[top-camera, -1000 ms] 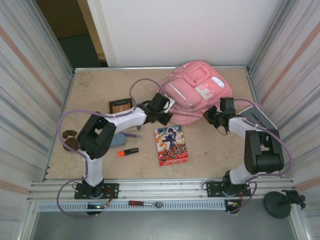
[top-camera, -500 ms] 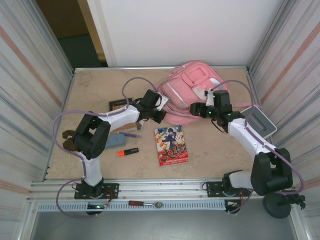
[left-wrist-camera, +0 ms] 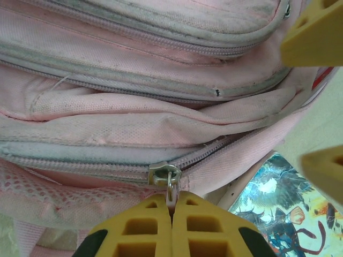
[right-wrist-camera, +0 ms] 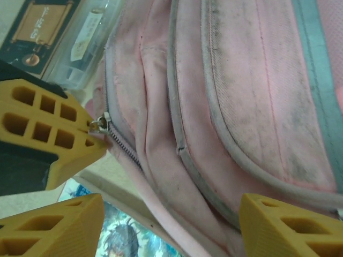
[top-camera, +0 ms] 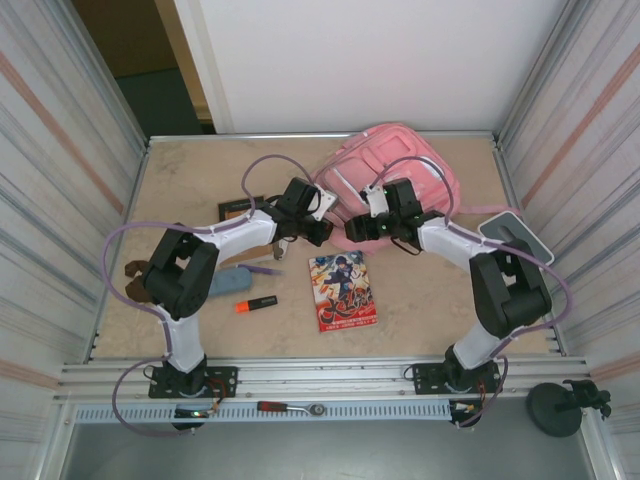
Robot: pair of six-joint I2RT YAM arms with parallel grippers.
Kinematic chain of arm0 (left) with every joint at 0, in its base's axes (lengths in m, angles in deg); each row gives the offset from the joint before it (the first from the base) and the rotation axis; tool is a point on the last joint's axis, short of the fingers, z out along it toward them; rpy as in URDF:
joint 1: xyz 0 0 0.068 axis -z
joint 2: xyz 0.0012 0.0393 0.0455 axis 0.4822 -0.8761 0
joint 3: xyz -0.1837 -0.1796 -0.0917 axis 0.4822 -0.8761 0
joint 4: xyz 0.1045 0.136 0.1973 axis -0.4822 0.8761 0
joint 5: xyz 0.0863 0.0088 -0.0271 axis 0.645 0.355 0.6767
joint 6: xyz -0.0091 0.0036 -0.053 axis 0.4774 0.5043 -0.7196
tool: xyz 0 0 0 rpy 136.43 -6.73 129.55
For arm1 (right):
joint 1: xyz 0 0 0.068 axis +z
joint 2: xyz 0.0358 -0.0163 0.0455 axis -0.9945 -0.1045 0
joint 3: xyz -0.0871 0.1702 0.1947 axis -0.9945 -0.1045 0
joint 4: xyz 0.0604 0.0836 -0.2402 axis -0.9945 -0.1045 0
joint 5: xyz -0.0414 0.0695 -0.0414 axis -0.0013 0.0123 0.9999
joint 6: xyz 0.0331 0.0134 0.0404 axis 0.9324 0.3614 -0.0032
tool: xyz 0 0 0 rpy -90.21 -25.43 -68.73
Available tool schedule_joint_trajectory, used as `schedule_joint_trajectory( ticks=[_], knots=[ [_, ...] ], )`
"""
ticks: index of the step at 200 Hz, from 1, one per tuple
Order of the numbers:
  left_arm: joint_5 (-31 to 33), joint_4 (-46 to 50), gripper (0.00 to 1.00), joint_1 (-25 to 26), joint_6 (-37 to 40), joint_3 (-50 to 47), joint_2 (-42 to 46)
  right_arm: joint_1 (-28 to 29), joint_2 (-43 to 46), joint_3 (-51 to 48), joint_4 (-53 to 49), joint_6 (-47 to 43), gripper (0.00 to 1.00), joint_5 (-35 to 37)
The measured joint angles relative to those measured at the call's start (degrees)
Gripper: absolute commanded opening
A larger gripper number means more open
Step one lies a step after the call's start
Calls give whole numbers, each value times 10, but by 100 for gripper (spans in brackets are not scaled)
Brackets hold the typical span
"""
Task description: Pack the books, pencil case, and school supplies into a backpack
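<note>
The pink backpack [top-camera: 405, 170] lies at the back of the table, its zipped pockets close up in the left wrist view [left-wrist-camera: 134, 80] and the right wrist view [right-wrist-camera: 236, 85]. My left gripper [top-camera: 318, 232] [left-wrist-camera: 172, 201] is shut on the metal zipper pull [left-wrist-camera: 171, 187] at the backpack's near edge. My right gripper [top-camera: 350, 232] [right-wrist-camera: 171, 225] stands open right beside it, jaws wide around the backpack's lower seam. In front lies the red comic [top-camera: 343, 290] [left-wrist-camera: 273, 214]. The tan book [top-camera: 240, 208] [right-wrist-camera: 43, 27] is partly hidden by the left arm. The blue-grey pencil case [top-camera: 232, 278], purple pen [top-camera: 265, 269] and orange-and-black marker [top-camera: 257, 303] lie at the left.
A grey-white box [top-camera: 515, 235] sits at the right wall. A dark brown object [top-camera: 135, 272] lies near the left edge. Corrugated walls close in both sides. Bare tabletop [top-camera: 430, 300] stretches to the right of the comic.
My right arm swung left from the backpack's right side to its near edge, beside the left gripper. The backpack shifted, its white patches now partly hidden by the right arm. The left gripper edged slightly left.
</note>
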Motion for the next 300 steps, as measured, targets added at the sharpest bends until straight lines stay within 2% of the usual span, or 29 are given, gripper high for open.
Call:
schedule_joint_trajectory(
  ticks=[24, 79, 93, 125, 168, 239, 267, 300],
  knots=[
    [0, 0, 0, 0, -2, 0, 0, 3, -30, 14, 6, -7, 50, 1],
    [7, 0, 0, 0, -5, -1, 0, 5, -48, 22, 13, -14, 8, 12],
    [12, 0, 0, 0, -8, -1, 0, 6, -47, 22, 12, -14, 0, 19],
    [21, 3, 0, -7, -9, -1, 0, 4, -26, 16, 0, -10, 0, 35],
    [54, 16, 0, -29, -8, 0, 0, -24, 46, -18, -29, -7, 0, 35],
    [70, 46, 0, -47, -2, 27, -2, -78, 85, -22, -88, -6, 0, -26],
    [70, 63, 0, -48, 2, 48, -9, -91, 76, 15, -125, 4, 0, -45],
    [85, 94, 0, -55, 5, 93, -11, -93, 34, 105, -176, 10, 0, -62]
  ],
)
